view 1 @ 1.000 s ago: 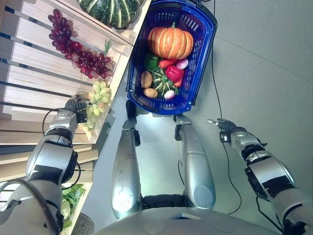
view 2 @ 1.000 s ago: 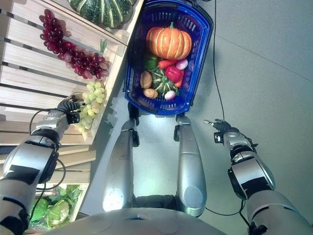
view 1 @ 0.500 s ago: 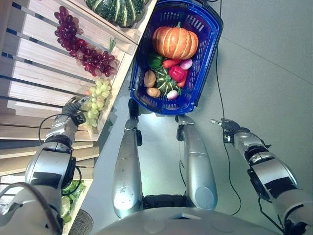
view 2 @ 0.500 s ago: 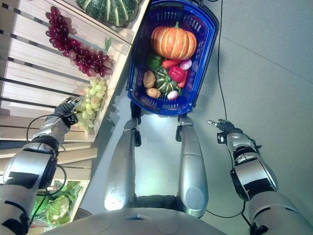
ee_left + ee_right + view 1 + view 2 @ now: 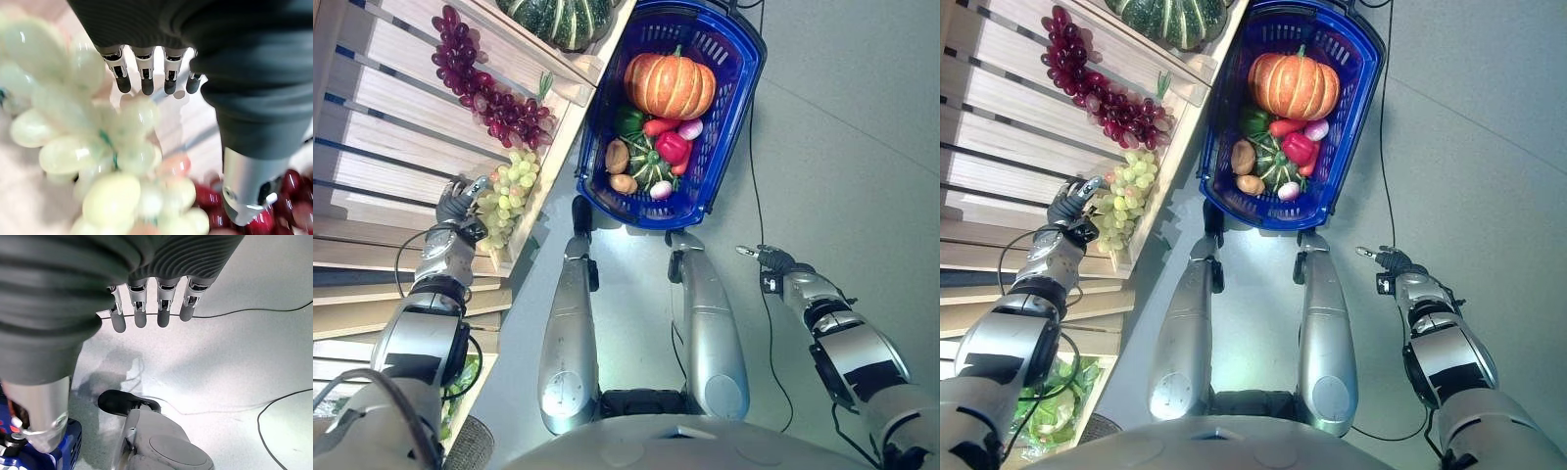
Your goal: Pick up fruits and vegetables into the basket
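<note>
**Left hand poised over the green grapes, nothing gripped yet**

The left hand's fingers [image 5: 145, 73] are straight and spread from the thumb, with nothing between them; the green grapes [image 5: 105, 161] hang just past the fingertips and below the palm, close but not visibly clasped. Seen from the head, the left hand [image 5: 457, 203] sits at the near end of the bunch of green grapes [image 5: 509, 194], right beside it, on the slatted wooden shelf [image 5: 401, 108]. That open posture suits an approach: the fingers need room to drop round a loose, lumpy cluster before they can close on it.

Beyond the fingertips, further along the same shelf edge, lies a bunch of red grapes [image 5: 494, 103], and past that a striped green squash [image 5: 570, 18] on the next tier. These look like later picks.

The blue basket [image 5: 744, 73] stands on the floor well away from the fingers, across from the shelf. It already holds an orange pumpkin [image 5: 670, 85], a red pepper [image 5: 672, 147], a green pepper [image 5: 627, 120], a small green squash [image 5: 645, 164] and some small rounder items I cannot name surely. It sits open-topped where the arm can swing over it.

The right hand [image 5: 146, 303] hangs over bare floor, fingers straight and relaxed, holding nothing, apparently idle.
</note>
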Robot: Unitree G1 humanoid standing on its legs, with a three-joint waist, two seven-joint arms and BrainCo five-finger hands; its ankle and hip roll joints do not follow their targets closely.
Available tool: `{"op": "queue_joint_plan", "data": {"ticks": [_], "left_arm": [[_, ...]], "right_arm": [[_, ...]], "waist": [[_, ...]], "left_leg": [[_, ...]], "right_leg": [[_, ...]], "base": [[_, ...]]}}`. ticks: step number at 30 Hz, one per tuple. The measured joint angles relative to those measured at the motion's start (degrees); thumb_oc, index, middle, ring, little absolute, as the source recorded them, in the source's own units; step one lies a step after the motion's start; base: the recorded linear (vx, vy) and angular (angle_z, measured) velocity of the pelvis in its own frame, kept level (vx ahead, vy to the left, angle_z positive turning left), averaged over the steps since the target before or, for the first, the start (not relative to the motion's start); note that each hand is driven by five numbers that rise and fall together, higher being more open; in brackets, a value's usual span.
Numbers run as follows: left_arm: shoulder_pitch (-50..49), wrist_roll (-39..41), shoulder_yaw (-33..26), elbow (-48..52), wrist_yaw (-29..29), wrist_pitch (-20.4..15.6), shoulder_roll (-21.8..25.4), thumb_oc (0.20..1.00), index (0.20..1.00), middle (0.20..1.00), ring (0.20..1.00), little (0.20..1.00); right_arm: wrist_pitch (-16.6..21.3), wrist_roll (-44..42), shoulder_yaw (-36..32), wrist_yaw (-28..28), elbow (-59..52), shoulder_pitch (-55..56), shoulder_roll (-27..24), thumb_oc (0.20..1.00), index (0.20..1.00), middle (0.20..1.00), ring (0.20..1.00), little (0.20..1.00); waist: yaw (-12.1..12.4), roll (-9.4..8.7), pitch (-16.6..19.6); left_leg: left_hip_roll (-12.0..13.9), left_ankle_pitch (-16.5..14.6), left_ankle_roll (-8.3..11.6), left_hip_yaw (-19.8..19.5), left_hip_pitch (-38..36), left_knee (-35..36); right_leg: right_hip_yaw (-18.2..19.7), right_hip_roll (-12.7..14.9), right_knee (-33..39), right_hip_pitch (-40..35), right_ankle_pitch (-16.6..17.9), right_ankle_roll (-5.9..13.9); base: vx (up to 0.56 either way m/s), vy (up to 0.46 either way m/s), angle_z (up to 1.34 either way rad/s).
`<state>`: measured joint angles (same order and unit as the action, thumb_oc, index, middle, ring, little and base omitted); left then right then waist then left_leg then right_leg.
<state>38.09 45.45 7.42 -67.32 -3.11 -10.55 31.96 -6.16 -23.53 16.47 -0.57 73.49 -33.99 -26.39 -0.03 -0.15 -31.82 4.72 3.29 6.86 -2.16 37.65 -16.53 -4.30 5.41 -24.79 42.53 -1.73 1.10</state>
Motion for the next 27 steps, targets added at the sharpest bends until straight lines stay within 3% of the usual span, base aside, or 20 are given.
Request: {"op": "queue_joint_plan", "data": {"ticks": [5, 9, 13, 19, 27], "left_arm": [[1.12, -18.14, 8.34, 1.32, 1.71, -1.22, 0.88, 1.0, 1.0, 1.0, 1.0, 1.0], [2.48, -27.2, 12.16, 1.37, 5.18, -1.01, 1.57, 1.0, 1.0, 1.0, 1.0, 1.0], [5.17, -37.39, 17.66, 0.98, 12.74, -0.32, 2.2, 1.0, 1.0, 1.0, 1.0, 1.0], [8.79, -46.3, 20.11, -3.03, 21.78, 6.22, 2.2, 1.0, 1.0, 1.0, 1.0, 1.0], [10.32, -49.49, 20.24, -5.59, 25.33, 12.04, 0.29, 1.0, 1.0, 1.0, 1.0, 1.0]], "right_arm": [[-0.04, 0.0, 0.02, -0.28, -0.67, -0.09, -0.07, 1.0, 1.0, 1.0, 1.0, 1.0], [-0.08, 0.01, 0.04, -1.13, -0.66, -0.14, -0.27, 1.0, 1.0, 1.0, 1.0, 1.0], [-0.06, 0.01, 0.12, -1.68, -0.65, -0.25, -0.66, 1.0, 1.0, 1.0, 1.0, 1.0], [-0.06, -0.04, 0.87, -2.31, -0.53, -1.15, -0.62, 1.0, 1.0, 1.0, 1.0, 1.0], [-0.15, -0.11, 2.46, -1.99, -0.37, -2.77, -0.31, 1.0, 1.0, 1.0, 1.0, 1.0]], "waist": [[-0.05, 0.0, 0.0], [-0.18, 0.0, 0.0], [-0.37, -0.01, 0.0], [-1.55, -0.07, 0.0], [-2.52, -0.52, 0.06]], "left_leg": [[-0.01, -0.01, -0.01, 0.08, 0.03, 0.03], [0.0, -0.02, -0.01, 0.14, 0.03, 0.07], [0.04, -0.05, -0.03, 0.15, 0.12, 0.1], [0.07, -0.12, -0.05, 0.15, 0.19, 0.08], [0.14, -0.41, -0.09, 0.23, 0.19, -0.21]], "right_leg": [[0.07, -0.02, 0.26, 0.01, 0.02, 0.0], [0.17, -0.08, 0.42, 0.03, 0.04, 0.0], [0.17, -0.13, 0.59, 0.06, 0.07, -0.02], [0.17, -0.18, 0.65, 0.06, 0.07, -0.02], [0.36, -0.29, 0.66, 0.06, 0.11, -0.04]], "base": [[0.0, 0.034, -0.01], [0.0, 0.009, -0.01], [0.0, 0.0, 0.0], [0.0, 0.0, 0.0], [0.0, 0.0, 0.0]]}}
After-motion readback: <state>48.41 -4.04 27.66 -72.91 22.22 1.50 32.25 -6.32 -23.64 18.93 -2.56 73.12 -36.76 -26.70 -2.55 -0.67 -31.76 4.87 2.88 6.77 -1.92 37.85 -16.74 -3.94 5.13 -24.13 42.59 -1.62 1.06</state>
